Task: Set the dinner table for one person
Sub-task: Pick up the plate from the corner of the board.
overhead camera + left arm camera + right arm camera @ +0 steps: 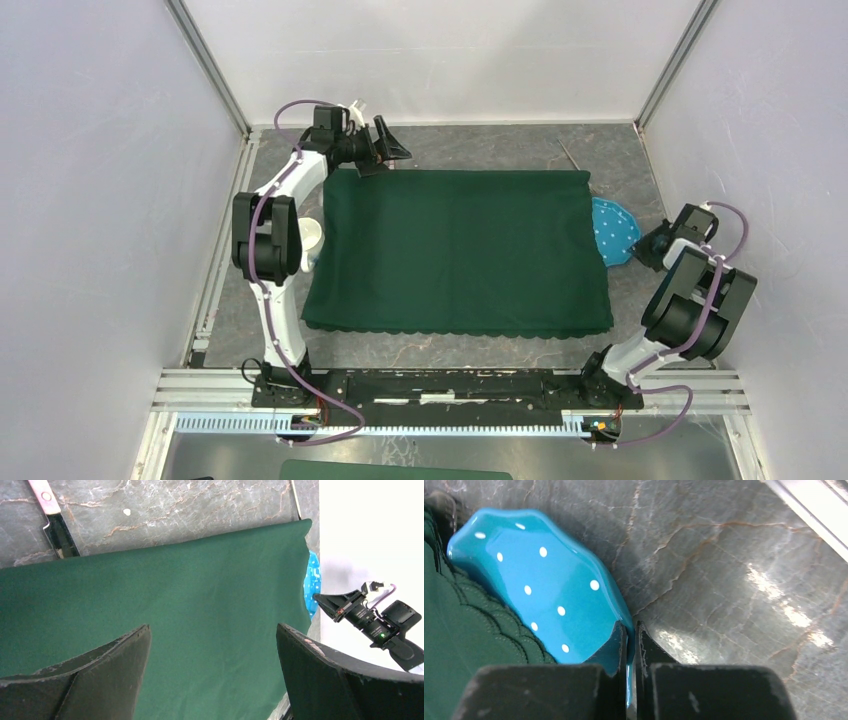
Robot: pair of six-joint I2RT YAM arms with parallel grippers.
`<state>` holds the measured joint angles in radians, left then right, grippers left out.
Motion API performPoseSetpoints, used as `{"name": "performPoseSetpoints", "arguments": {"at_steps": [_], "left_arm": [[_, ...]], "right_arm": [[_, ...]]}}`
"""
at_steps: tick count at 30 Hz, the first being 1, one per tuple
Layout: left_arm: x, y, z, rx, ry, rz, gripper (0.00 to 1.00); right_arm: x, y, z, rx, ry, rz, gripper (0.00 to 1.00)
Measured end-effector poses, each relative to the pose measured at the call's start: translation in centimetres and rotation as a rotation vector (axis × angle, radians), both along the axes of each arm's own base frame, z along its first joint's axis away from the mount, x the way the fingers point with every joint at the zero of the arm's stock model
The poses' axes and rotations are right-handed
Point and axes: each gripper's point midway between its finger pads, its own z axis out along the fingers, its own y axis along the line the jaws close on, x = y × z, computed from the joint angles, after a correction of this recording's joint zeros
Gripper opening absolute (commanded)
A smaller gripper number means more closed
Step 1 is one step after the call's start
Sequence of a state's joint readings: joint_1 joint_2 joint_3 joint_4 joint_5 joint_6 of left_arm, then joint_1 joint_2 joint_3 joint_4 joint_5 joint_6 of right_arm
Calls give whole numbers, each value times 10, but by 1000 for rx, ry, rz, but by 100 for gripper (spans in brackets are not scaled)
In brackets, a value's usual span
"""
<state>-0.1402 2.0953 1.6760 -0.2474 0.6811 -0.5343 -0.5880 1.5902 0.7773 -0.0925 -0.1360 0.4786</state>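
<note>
Your right gripper (630, 645) is pinched shut on the rim of the blue plate (549, 590). One finger is on top of the rim and one is under it.

The plate sits on the dinner table (734, 580), at the right edge of the green cloth (460, 250). The wavy edge of the cloth lies over the left part of the plate, so part of the plate is hidden under it.

Your left gripper (212, 630) is wide open and holds nothing. It hangs over the far left corner of the cloth.

The plate looks hard, shiny and smooth. I think it will be slippery, and it could break if it falls. You hold only a thin bit of the rim, so the plate may tip or slide out of the fingers. Lift it slowly and keep it flat and low. The rim on the right side, away from the cloth, looks like the best place to hold, and that is where you are.

The cloth is soft and will bunch up if the plate drags it.

A white cup (312, 238) stands just beside the left edge of the cloth. A knife (52, 517) lies beyond the far edge of the cloth.
</note>
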Motion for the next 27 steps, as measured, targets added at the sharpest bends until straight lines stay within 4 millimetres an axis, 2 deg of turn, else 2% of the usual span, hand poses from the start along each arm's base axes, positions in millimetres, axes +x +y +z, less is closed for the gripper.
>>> {"name": "performPoseSetpoints", "arguments": {"at_steps": [3,7,18,27], "left_arm": [[-3,1,-3,5,1,6,100],[-4,3,-5,9,10,23,100],[-8,7,-2,11,8,57,100],[-7,6,-1,5,9,62,100]], "right_arm": [[4,4,0,13,5,27,0],[12,-1,4,13,30,46,0],[31,-20,34,-28,42,64,0],[35,-22,42,-23,57,71,0]]}}
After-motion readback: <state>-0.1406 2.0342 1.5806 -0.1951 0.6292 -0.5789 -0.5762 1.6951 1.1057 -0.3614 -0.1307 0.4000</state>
